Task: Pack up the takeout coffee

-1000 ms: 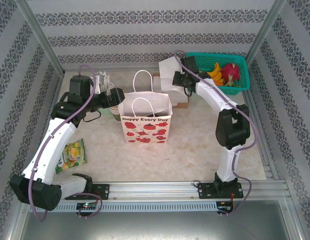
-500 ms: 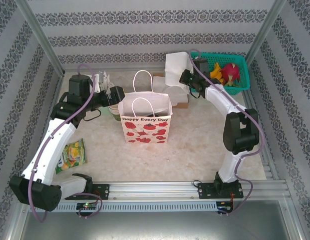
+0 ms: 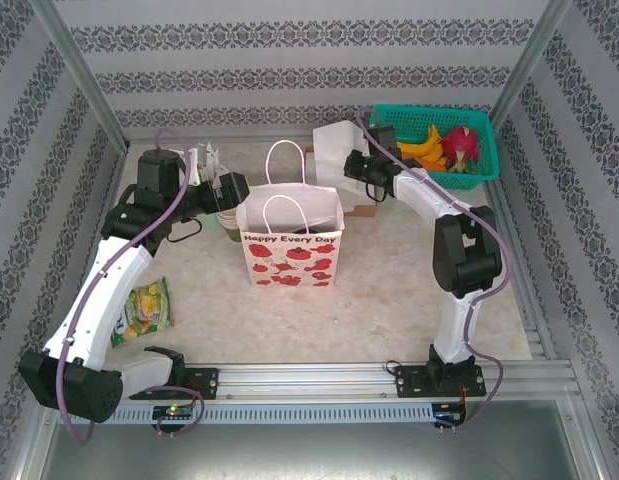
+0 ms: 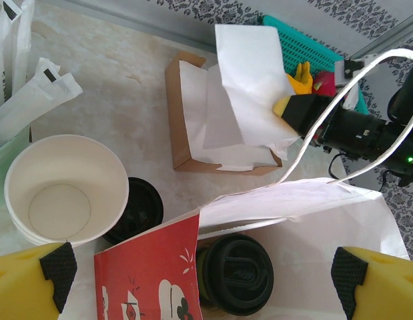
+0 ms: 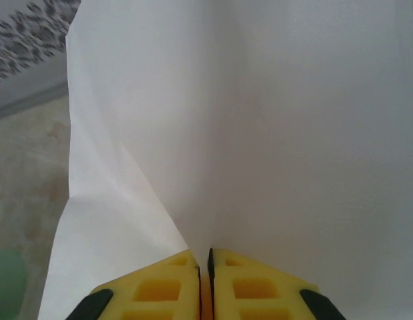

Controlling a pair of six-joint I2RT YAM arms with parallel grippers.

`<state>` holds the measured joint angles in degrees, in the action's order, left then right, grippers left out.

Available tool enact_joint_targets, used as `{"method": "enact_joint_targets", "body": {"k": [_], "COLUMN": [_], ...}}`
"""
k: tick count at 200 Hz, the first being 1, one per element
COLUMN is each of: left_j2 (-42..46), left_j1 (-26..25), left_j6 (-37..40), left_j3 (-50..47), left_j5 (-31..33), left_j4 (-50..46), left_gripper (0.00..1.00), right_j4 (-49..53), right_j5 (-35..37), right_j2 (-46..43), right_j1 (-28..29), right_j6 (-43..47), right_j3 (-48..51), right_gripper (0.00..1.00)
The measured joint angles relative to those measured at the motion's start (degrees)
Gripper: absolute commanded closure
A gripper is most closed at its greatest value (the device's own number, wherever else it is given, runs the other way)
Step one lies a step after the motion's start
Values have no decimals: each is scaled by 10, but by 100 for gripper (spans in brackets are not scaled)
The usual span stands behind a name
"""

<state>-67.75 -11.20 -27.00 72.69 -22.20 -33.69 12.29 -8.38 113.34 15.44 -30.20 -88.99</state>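
Your paper bag (image 3: 289, 245) stands open at mid-table, with a teal basket (image 3: 429, 110) of fruit in the far right corner and a brown box (image 4: 183, 113) just behind the bag. Your right gripper (image 5: 204, 280) is clenched on a white paper sheet (image 5: 259, 133), held up near that box, while your left gripper (image 4: 206, 283) hangs released, jaws spread wide, beside the bag's mouth. The coffee cup (image 4: 236, 273), black lid on, sits upright inside the bag, with stacked lidless cups (image 4: 66, 190) outside, just beside it.
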Motion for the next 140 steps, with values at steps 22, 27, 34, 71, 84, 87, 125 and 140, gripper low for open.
{"method": "enact_joint_targets", "body": {"k": [22, 27, 34, 71, 84, 87, 125, 140], "left_j2": [0, 0, 0, -1, -1, -1, -1, -1], "left_j1": [0, 0, 0, 0, 0, 0, 0, 0], "left_j6": [0, 0, 0, 0, 0, 0, 0, 0], "left_j3": [0, 0, 0, 0, 0, -1, -1, -1], "left_j5": [0, 0, 0, 0, 0, 0, 0, 0], "left_j4": [0, 0, 0, 1, 1, 1, 1, 1], "left_gripper": [0, 0, 0, 0, 0, 0, 0, 1], "right_j4": [10, 11, 12, 17, 17, 17, 25, 37], "right_j5": [4, 4, 4, 4, 3, 4, 3, 6], "right_j2": [3, 3, 3, 4, 4, 4, 8, 14], "right_j1": [1, 1, 1, 1, 1, 1, 1, 2], "right_j6": [6, 7, 12, 24, 23, 22, 23, 26], "right_j3": [-1, -2, -3, -10, -12, -12, -18, -30], "right_gripper": [89, 83, 76, 100, 100, 100, 71, 57]}}
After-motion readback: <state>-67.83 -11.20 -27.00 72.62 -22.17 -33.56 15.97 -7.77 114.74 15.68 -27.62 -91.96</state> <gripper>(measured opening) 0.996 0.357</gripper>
